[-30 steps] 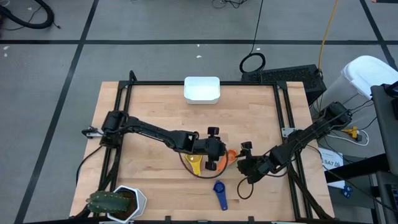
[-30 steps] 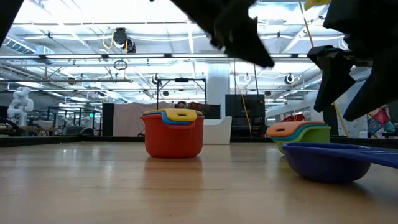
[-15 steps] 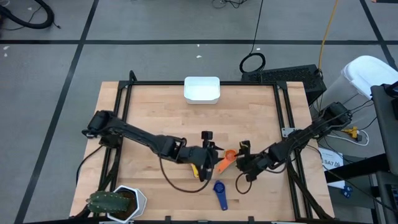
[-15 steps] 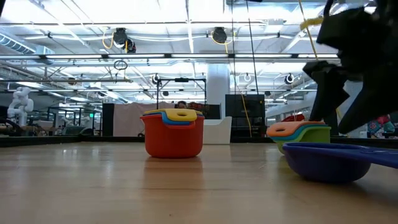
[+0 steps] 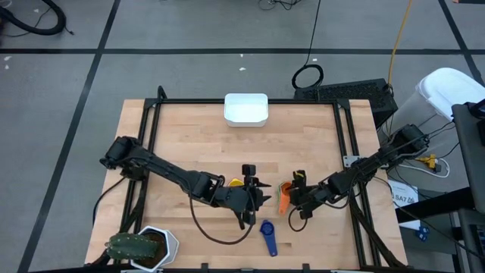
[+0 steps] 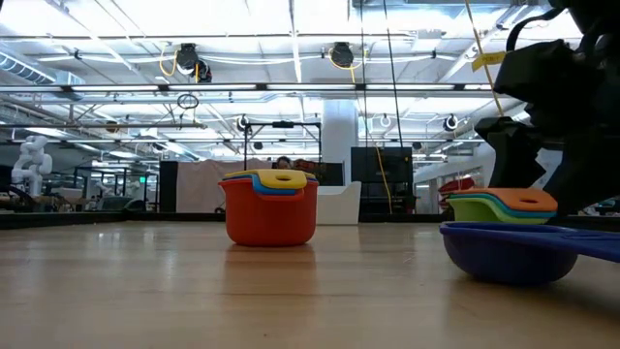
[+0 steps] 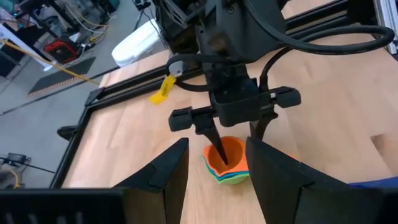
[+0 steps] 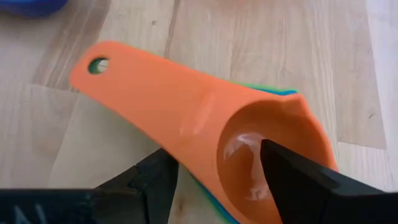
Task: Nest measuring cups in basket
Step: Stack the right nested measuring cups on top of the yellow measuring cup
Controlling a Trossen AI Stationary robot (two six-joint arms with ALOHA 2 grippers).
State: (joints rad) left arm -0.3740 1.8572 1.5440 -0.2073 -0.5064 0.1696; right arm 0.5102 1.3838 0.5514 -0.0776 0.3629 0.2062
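Note:
A nested stack with an orange measuring cup on top (image 7: 227, 163) (image 5: 284, 199) stands on the table right of centre. My right gripper (image 7: 236, 146) (image 8: 217, 152) is open over it, one finger inside the orange bowl and one outside. My left gripper (image 7: 214, 168) (image 5: 259, 197) is open just left of that stack, touching nothing. A red cup holding yellow and blue cups (image 6: 271, 218) (image 5: 236, 182) stands on its base under the left arm. A big blue cup (image 5: 267, 235) (image 6: 513, 254) lies near the near edge. The white basket (image 5: 245, 108) sits at the far edge. My right gripper comes down slanting from the table's right. One finger (image 8: 292, 171) reaches inside the orange cup's bowl (image 8: 249, 149), the other (image 8: 149, 180) stands outside under the handle's root (image 8: 186, 118). Whether either finger touches the wall, I cannot tell. The stack rests on the table.
A white hexagonal pot with a green plant (image 5: 144, 246) stands at the near left corner. A black frame (image 5: 151, 152) runs along the table's sides. Bare wood lies between the cups and the basket.
My left gripper has risen off the red stack and swung toward the near edge, now pointing at the orange stack. My right gripper has shifted slightly left. The orange stack has slid a little to the right and turned, so its handle now points nearward. The red stack stayed put.

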